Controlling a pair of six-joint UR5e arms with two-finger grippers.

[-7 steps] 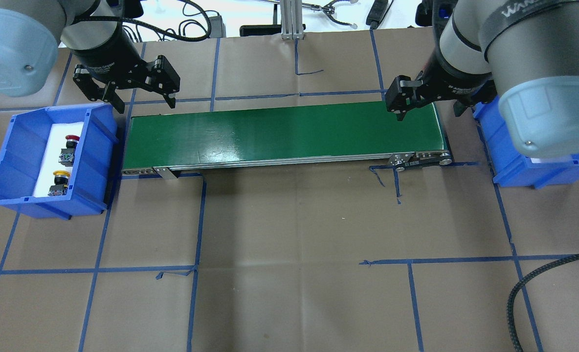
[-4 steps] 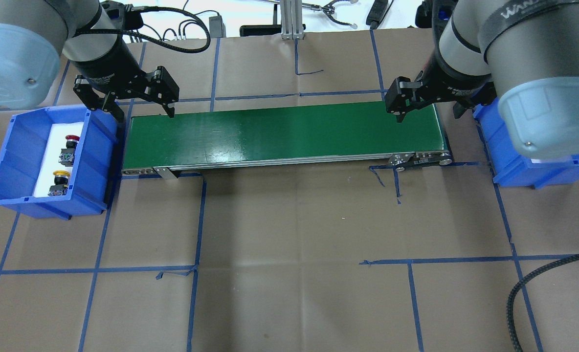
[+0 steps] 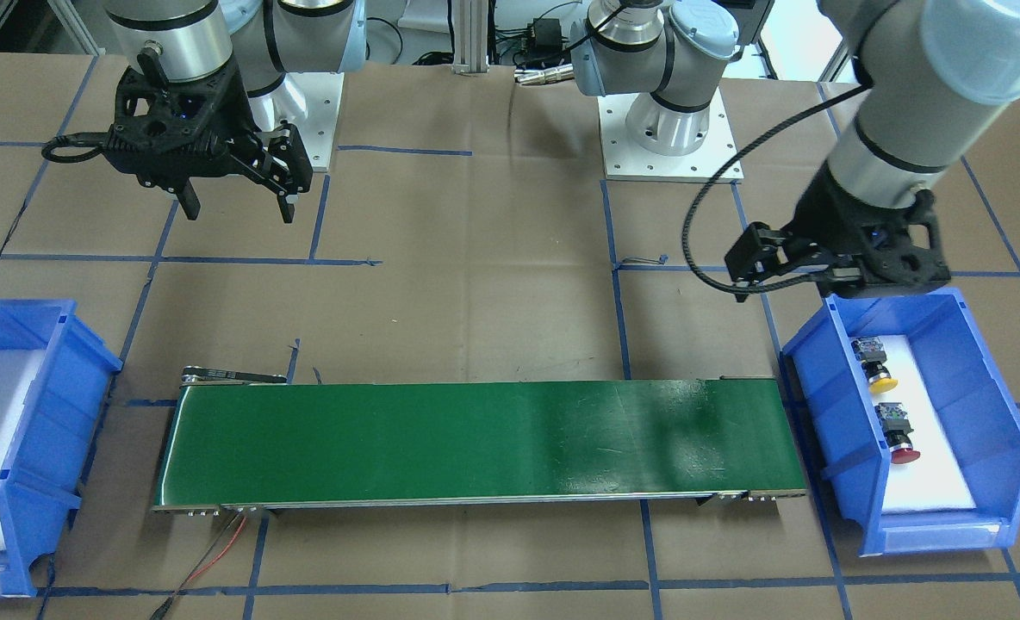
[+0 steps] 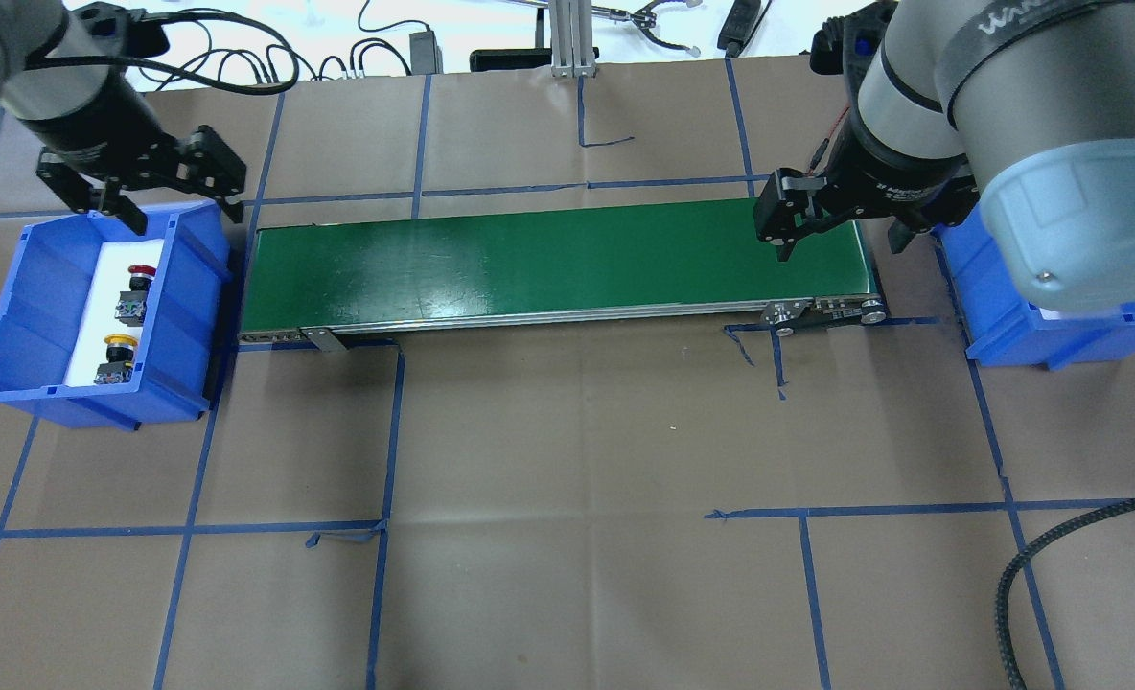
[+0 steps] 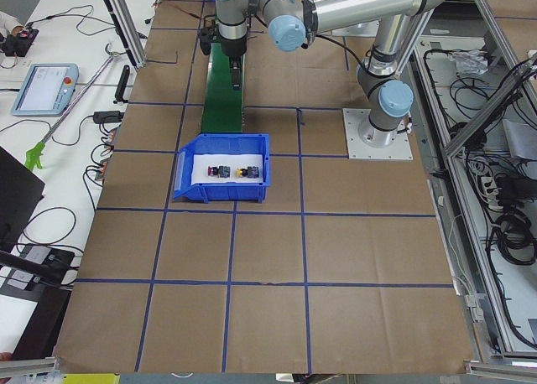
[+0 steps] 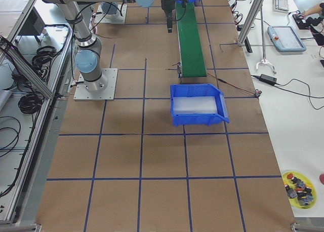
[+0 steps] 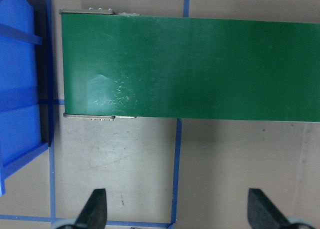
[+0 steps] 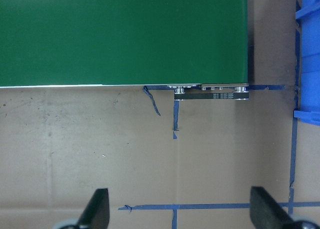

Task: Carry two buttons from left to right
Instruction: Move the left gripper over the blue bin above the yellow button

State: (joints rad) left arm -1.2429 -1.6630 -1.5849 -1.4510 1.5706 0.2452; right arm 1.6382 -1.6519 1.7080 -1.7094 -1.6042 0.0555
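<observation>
The red button and the yellow button lie on white foam in the blue left bin. They also show in the front-facing view, yellow and red. My left gripper is open and empty, high above the bare paper on the near side of the belt's left end. In the left wrist view its fingertips frame bare paper near the belt's end. My right gripper is open and empty high over the bare paper on the near side of the right end of the green conveyor belt.
A second blue bin with a white liner stands past the belt's right end, partly under my right arm. A black cable lies at the near right. A yellow dish of spare buttons sits far off in the exterior right view.
My left gripper has moved left, toward the left bin, high above the paper on the near side of the belt. The right gripper has barely shifted. The buttons have not moved.
</observation>
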